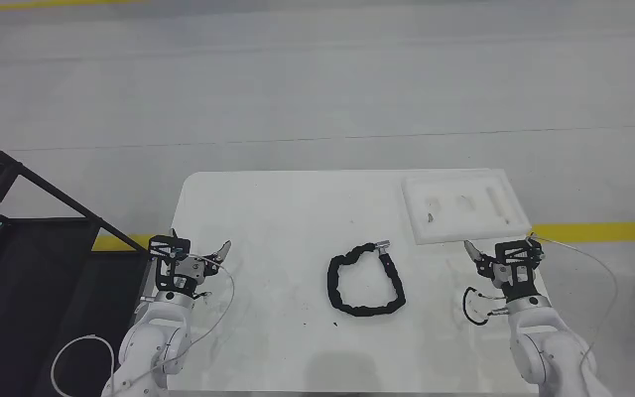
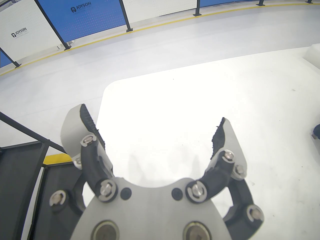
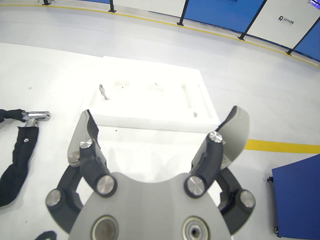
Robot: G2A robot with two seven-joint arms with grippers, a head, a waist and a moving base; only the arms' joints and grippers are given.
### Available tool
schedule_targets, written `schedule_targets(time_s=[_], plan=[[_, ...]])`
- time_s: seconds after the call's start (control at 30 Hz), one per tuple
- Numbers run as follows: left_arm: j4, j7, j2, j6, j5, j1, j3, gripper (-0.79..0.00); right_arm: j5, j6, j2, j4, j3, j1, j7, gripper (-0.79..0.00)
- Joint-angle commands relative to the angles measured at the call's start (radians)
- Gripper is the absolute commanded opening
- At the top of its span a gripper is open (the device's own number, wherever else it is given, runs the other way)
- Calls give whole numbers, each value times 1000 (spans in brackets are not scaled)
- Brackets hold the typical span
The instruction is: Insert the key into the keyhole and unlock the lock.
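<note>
A black fabric-covered chain lock lies in a loop at the middle of the white table. Its chrome lock cylinder points toward the right, with the keyhole end visible in the right wrist view. A small metal key stands in the white foam tray. My left gripper rests open at the table's left edge, holding nothing. My right gripper is open near the tray's front edge, also holding nothing.
The foam tray has several shallow recesses. A black cable loop lies by the right arm at the table's right edge. A dark frame stands left of the table. Open table surface lies between the left gripper and the chain.
</note>
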Motion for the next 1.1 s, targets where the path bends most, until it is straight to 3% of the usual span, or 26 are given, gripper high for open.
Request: schedule_targets(time_s=[0.0, 0.6, 0.77, 1.07], plan=[[0, 0, 0, 0, 0, 0, 0, -1, 0, 0, 0, 0, 0, 0, 0, 0], [0, 0, 0, 0, 0, 0, 0, 0, -24, -42, 2, -26, 11, 19, 26, 0], [0, 0, 0, 0, 0, 0, 0, 0, -57, -107, 8, -66, 32, 37, 96, 0], [0, 0, 0, 0, 0, 0, 0, 0, -78, -303, 23, -100, 46, 109, 323, 0]])
